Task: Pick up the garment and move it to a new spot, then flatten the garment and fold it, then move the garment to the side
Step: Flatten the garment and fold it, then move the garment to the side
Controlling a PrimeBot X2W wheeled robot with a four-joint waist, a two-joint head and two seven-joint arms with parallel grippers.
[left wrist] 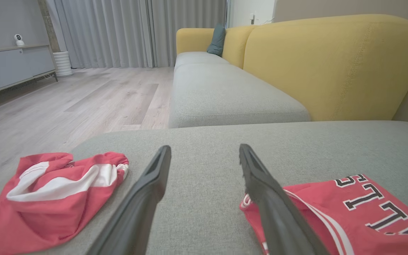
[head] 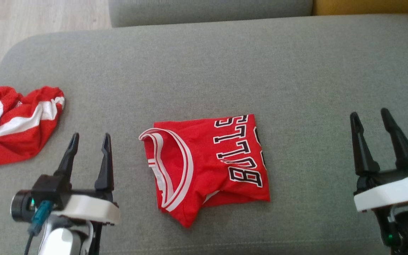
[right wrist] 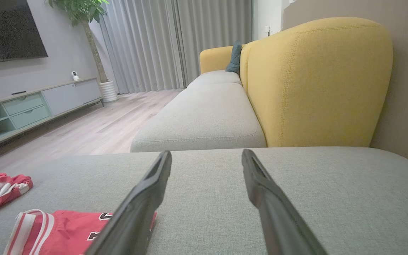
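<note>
Head view: the jersey [head: 207, 163] was seen folded between the left gripper [head: 89, 140] and right gripper [head: 370, 118], both spread wide and empty; folding seemed finished, so a fresh grasp for moving it aside was called for.

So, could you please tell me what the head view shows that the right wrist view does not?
Head view adds the left pincer, open beside the folded red jersey with black lettering. Right wrist view adds a dark wall television, leafy potted plant and teal cushion. Shared: that jersey, the crumpled red-and-white mesh garment, the grey fabric seat and the open right pincer.
</note>
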